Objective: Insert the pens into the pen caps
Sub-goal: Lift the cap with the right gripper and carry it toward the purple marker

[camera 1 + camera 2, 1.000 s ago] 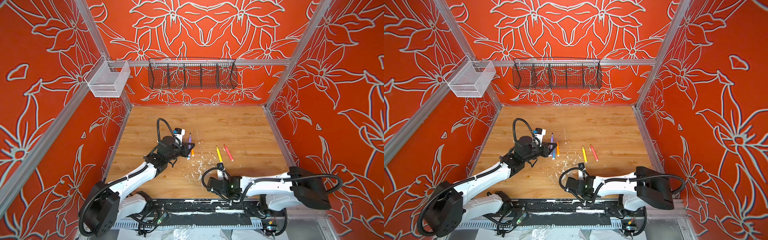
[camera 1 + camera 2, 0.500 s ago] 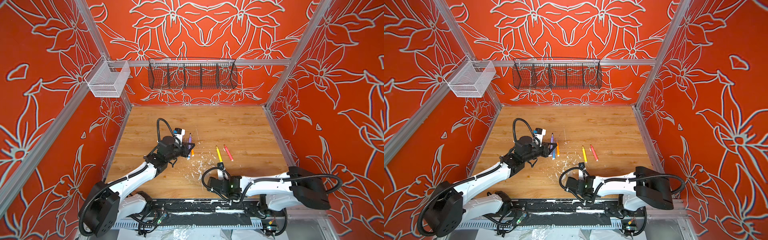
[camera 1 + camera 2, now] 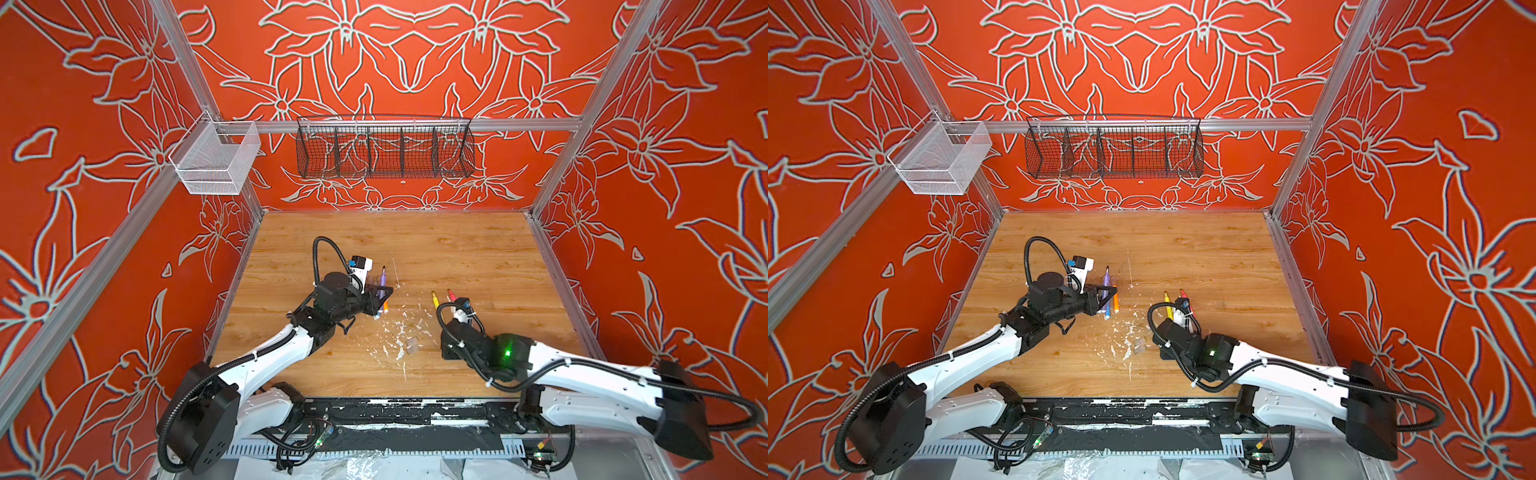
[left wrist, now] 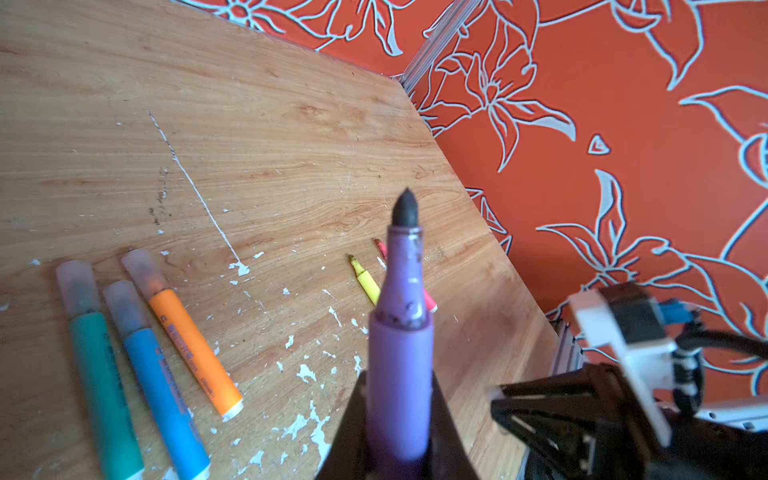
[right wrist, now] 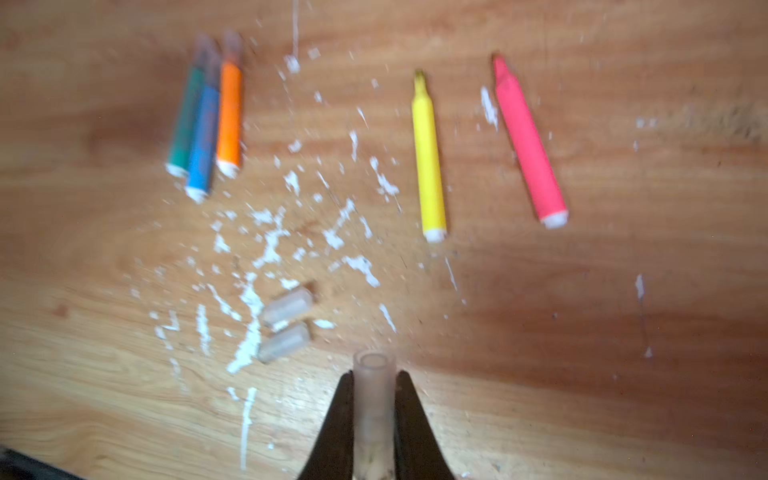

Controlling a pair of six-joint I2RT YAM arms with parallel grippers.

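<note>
Tabletop [image 3: 457, 257], purple pen [image 4: 405, 299] clamped in left gripper [image 4: 398, 407], clear cap [image 5: 372, 419] pinched in right gripper [image 5: 373, 384]

The wooden table [image 3: 457, 249] bears a green pen [image 4: 104, 386], blue pen [image 4: 164, 399] and orange pen [image 4: 193, 349], capped, side by side. At three o'clock from them lie a yellow pen [image 5: 428, 166] and pink-red pen [image 5: 528, 145], uncapped. At five o'clock lie two clear caps [image 5: 286, 307] among white paint flecks [image 5: 266, 245].

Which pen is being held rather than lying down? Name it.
The purple pen, clamped between the left fingers with its dark tip bare. The green, blue, orange, yellow and pink ones lie flat on the table.
</note>
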